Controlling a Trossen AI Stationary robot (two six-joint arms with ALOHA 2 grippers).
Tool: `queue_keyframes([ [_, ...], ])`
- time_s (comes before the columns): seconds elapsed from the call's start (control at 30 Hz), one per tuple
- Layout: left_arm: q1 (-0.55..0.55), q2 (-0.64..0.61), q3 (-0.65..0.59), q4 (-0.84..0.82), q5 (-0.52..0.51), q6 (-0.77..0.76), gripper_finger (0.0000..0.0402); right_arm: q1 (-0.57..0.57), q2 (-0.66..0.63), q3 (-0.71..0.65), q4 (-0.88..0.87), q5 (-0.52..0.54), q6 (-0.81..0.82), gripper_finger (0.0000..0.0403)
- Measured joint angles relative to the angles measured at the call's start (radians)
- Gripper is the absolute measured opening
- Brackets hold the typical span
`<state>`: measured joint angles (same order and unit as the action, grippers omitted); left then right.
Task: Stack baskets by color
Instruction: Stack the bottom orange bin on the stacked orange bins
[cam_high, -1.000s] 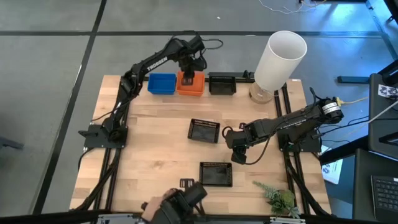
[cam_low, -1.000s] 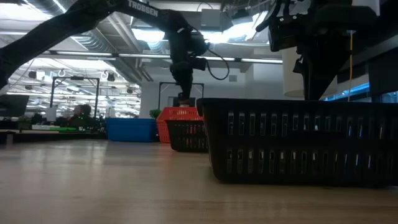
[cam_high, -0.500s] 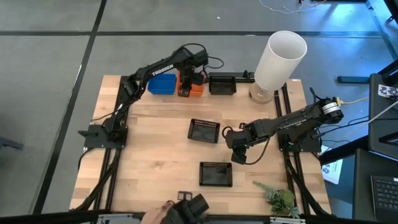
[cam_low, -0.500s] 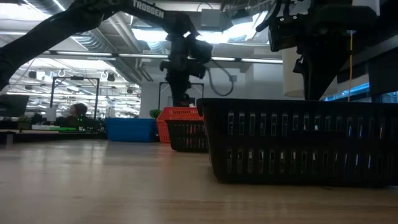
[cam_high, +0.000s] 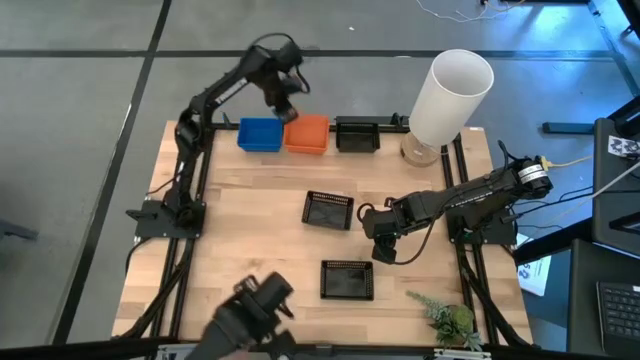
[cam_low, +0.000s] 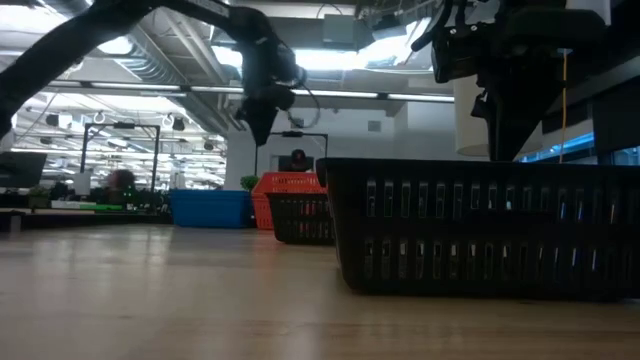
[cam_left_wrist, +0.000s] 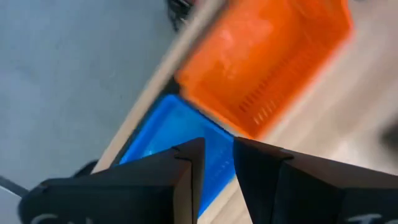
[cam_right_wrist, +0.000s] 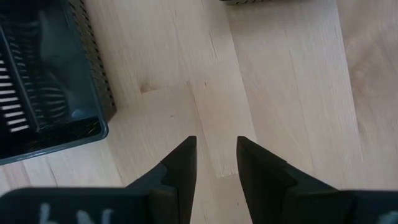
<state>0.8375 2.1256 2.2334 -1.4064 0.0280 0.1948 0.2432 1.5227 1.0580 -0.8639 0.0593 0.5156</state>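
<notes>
A blue basket (cam_high: 260, 134), an orange basket (cam_high: 307, 133) and a black basket (cam_high: 357, 135) stand in a row along the table's far edge. Two more black baskets rest on their bottoms at mid-table (cam_high: 328, 210) and nearer the front (cam_high: 347, 280). My left gripper (cam_high: 290, 113) hangs open, high above the seam between the blue basket (cam_left_wrist: 165, 134) and the orange basket (cam_left_wrist: 261, 56), with nothing between its fingers (cam_left_wrist: 186, 168). My right gripper (cam_high: 384, 255) stands open over bare wood (cam_right_wrist: 214, 93), right of the two loose black baskets, with one black basket (cam_right_wrist: 50, 81) beside it.
A tall white cylinder (cam_high: 450, 90) stands at the far right corner. A small green plant (cam_high: 450, 320) lies at the near right corner. A person's hand with a dark device (cam_high: 250, 318) reaches over the near edge. Bare wood lies at the table's left half (cam_high: 240, 230).
My left gripper has risen from just above the orange basket, drifted toward the table's far left and rolled about its own axis; its finger gap looks unchanged. The orange basket stays in the row. The person's hand at the near edge has shifted left.
</notes>
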Motion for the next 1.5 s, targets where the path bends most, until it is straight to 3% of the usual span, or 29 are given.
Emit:
queue_keyframes([
  [0.23, 0.063, 0.000, -0.055, 0.033, -0.022, -0.165, 0.0074, 0.005, 0.000, 0.000, 0.000, 0.000, 0.024, 0.0113],
  [0.4, 0.045, 0.001, -0.151, 0.068, -0.054, -0.160, 0.0074, 0.010, 0.000, 0.000, 0.001, 0.045, -0.013, 0.0113],
  [0.57, 0.028, -0.005, -0.178, -0.032, -0.071, -0.122, 0.0069, 0.010, 0.000, 0.000, 0.002, 0.079, -0.054, 0.0113],
  [0.77, 0.026, -0.144, -0.178, -0.131, -0.072, -0.145, 0.0039, 0.010, 0.000, 0.000, 0.002, 0.079, -0.053, 0.0113],
  [0.87, 0.010, -0.260, -0.221, -0.095, -0.087, -0.186, 0.0031, 0.010, 0.000, 0.000, 0.005, 0.079, -0.044, 0.0113],
  [0.97, -0.022, -0.405, -0.355, 0.021, -0.128, -0.209, 0.0029, 0.010, 0.000, 0.000, 0.005, 0.079, -0.027, 0.0113],
  [1.07, -0.064, -0.545, -0.569, 0.203, -0.149, -0.218, 0.0028, 0.010, 0.000, 0.000, 0.005, 0.079, -0.027, 0.0113],
  [1.27, -0.102, -0.710, -0.949, 0.718, -0.145, -0.218, 0.0029, 0.010, 0.000, 0.000, 0.005, 0.079, -0.050, 0.0113],
  [1.33, -0.092, -0.712, -1.004, 0.818, -0.137, -0.210, 0.0034, 0.010, 0.000, 0.000, 0.005, 0.079, -0.046, 0.0113],
  [1.5, -0.067, -0.659, -1.021, 0.859, -0.141, -0.179, 0.0076, 0.010, 0.000, 0.000, 0.006, 0.079, -0.027, 0.0113],
])
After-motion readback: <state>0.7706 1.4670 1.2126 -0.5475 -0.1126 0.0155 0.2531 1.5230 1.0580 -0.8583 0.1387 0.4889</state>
